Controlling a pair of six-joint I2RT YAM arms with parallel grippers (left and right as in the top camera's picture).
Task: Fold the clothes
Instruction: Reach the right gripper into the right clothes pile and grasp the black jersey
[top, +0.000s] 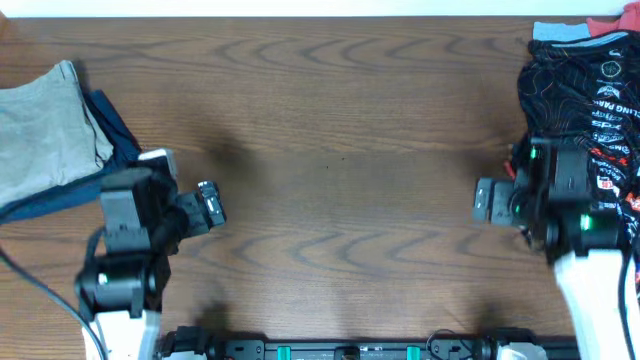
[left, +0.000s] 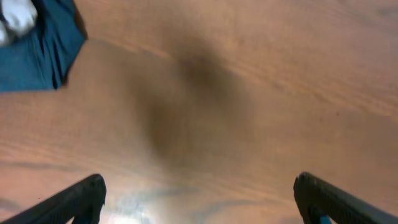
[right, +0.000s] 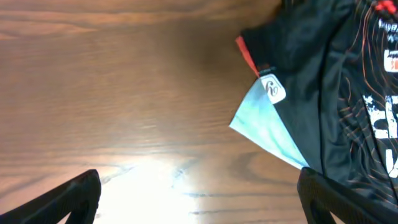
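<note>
While the left gripper (left: 199, 184) and right gripper (right: 199, 178) hang over the worktop (top: 330, 120) with fingers spread wide, grasping nothing, the black jersey (top: 575, 90) lies crumpled at the overhead frame's upper right, grey and blue garments (top: 45, 135) at its left edge.

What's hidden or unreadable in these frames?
- Overhead: black jersey cut off by the right edge; right arm covers its lower part.
- Overhead: grey garment cut off by the left edge.
- Right wrist: jersey lettering cut by the right edge, unreadable.
- Left wrist: blurred; blue garment cut off top-left.
</note>
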